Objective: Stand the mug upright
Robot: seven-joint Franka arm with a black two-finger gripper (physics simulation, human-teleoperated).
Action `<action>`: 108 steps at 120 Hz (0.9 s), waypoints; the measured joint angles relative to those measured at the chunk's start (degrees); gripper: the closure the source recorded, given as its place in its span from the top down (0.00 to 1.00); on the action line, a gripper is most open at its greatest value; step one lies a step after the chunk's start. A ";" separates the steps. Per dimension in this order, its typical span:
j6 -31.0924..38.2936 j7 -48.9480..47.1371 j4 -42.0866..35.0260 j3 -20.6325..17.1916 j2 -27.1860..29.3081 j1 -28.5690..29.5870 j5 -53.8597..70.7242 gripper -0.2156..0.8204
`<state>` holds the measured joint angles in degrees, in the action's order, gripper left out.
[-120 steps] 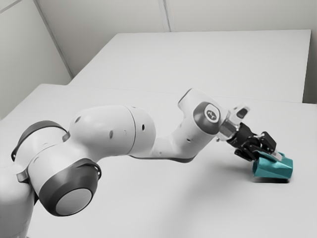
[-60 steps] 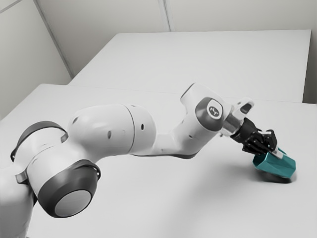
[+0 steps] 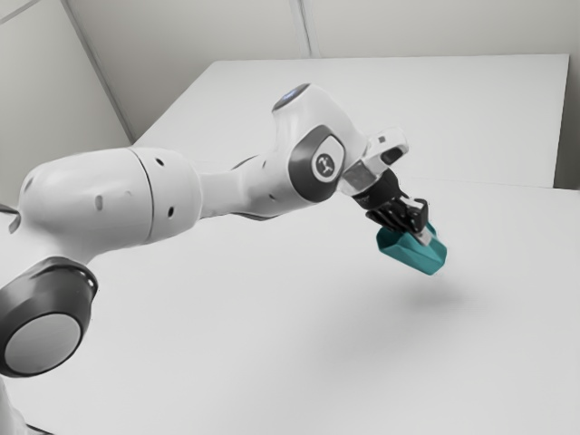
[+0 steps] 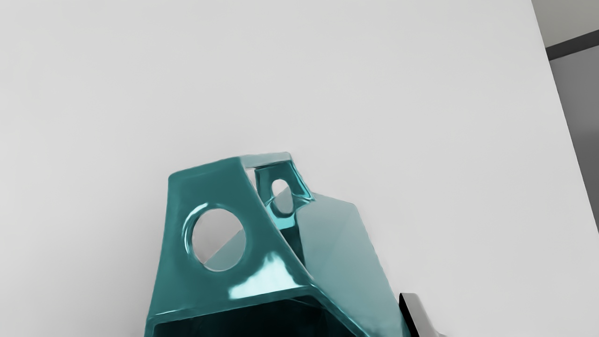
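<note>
Well, the mug (image 3: 417,257) is up in the air over the white table (image 3: 272,353), with a soft shadow (image 3: 430,297) lying on the tabletop below it and a gap between the two. The gripper (image 3: 420,236) has it pinched, as far as I can judge: a pale fingertip (image 4: 414,309) lies along the mug's outer side, while the other one is hard to make out from these angles.

The mug is teal and faceted, and it isn't upright. In the exterior view it hangs at a slant, its open end toward the exterior view's left and a little higher, its other end dipping toward the exterior view's right.

Seen from the wrist, the handle (image 4: 201,192) stands out from the body, angular and glossy, with a round hole through its near face and a smaller one visible farther back. The dark mouth (image 4: 252,323) of the mug lies just beside the handle, on the side close to the gripper.

The arm (image 3: 100,198) comes in from the exterior view's left, the gripper angled downward at its end. Behind the white table are another pale flat surface (image 3: 390,109) and a light wall (image 3: 417,27).
</note>
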<state>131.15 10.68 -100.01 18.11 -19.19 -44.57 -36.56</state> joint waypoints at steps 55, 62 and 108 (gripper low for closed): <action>-6.96 -6.99 -8.77 2.25 6.97 10.13 26.09 0.05; -7.33 -7.57 -8.85 2.24 6.89 11.36 28.80 0.05; -9.27 -10.06 -13.62 3.12 7.03 17.88 40.72 0.05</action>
<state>121.89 0.62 -113.63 21.23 -12.16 -26.69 4.16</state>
